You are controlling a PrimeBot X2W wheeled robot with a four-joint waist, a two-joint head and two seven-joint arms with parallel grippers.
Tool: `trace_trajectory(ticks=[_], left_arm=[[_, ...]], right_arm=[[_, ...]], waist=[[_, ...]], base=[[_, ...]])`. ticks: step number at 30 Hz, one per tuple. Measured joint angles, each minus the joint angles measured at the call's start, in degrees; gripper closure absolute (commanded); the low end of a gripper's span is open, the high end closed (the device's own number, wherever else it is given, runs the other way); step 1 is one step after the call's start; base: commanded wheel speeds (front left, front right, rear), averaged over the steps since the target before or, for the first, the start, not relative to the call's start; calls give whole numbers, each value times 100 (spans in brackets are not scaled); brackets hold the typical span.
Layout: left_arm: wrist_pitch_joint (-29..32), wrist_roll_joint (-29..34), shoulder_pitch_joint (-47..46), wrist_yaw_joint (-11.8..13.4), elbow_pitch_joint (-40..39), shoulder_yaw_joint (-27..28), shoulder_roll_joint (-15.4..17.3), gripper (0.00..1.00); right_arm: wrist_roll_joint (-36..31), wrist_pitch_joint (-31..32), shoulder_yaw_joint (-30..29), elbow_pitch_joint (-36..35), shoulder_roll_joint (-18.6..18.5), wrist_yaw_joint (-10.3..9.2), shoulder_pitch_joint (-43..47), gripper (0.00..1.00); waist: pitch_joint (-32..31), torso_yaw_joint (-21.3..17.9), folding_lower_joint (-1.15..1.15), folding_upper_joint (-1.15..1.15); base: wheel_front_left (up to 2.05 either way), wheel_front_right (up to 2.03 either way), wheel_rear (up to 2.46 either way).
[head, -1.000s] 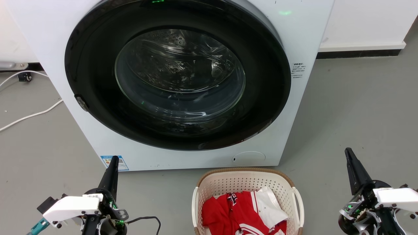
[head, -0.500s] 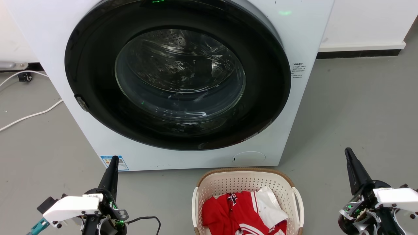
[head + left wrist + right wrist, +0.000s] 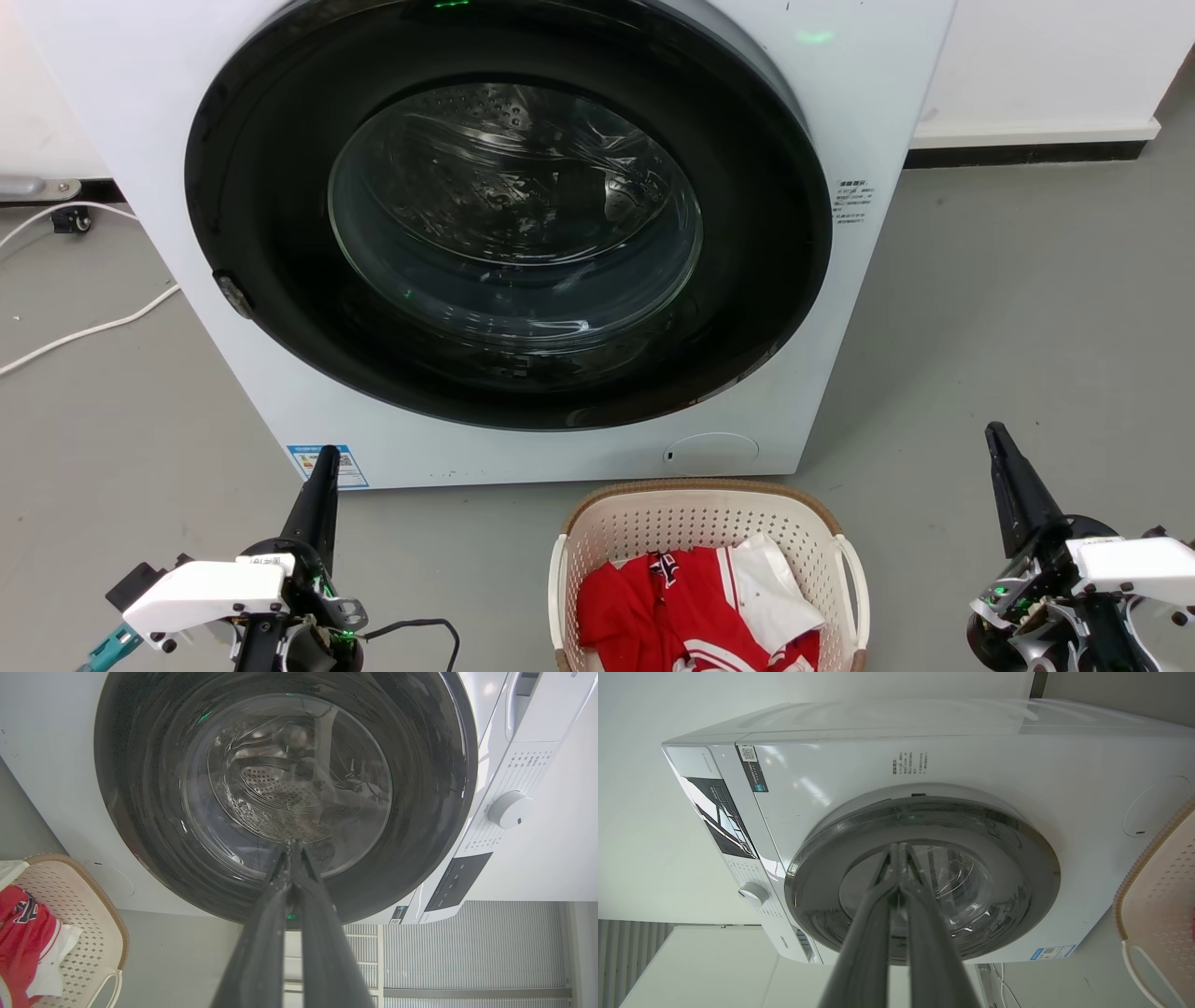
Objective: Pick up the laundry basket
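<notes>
The laundry basket point(image 3: 672, 527) sits on the grey floor point(image 3: 1027, 308) just in front of the washing machine point(image 3: 887, 75), low in the middle of the head view, with red and white clothes point(image 3: 691, 597) heaped inside. The left claw point(image 3: 327, 455) and the right claw point(image 3: 995, 433) hang on either side, well apart from it, each with its fingers pressed narrow together on nothing

Lighting is bright, even and pretty soft, with just a faint shadow on the grey floor point(image 3: 1027, 308) beside the washing machine point(image 3: 868, 84). The door glass point(image 3: 513, 215) catches streaky white reflections. Head view is sharp. Both wrist views bend hard toward the edges, and the close-up dark fingers point(image 3: 261, 952) look soft, out of focus.
</notes>
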Motion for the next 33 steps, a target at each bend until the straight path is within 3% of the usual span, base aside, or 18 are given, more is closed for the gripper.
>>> trace_trajectory(ticks=[9,10,11,12,20,33], left_arm=[[0,1,7,1,11,-1,-2,100],[0,1,27,2,51,-5,-5,0],[-1,1,74,2,101,-13,-13,100],[-1,1,129,2,152,-18,-21,0],[-199,283,233,2,123,-70,-35,0],[-542,1801,232,274,-276,-170,-34,0]], right_arm=[[1,-1,-1,10,3,0,7,100],[2,-1,3,46,5,0,31,0],[2,-1,5,102,13,0,76,100],[2,-1,9,149,19,-1,135,0],[-307,-201,31,179,35,-1,248,0],[-2036,-539,142,-326,35,-1,271,0]], waist=[[0,0,0,0],[0,0,0,0],[0,0,0,0],[0,0,0,0],[5,1,0,0],[24,-1,0,0]], base=[[0,0,0],[0,0,0],[0,0,0],[0,0,0],[0,0,0],[0,0,0]])
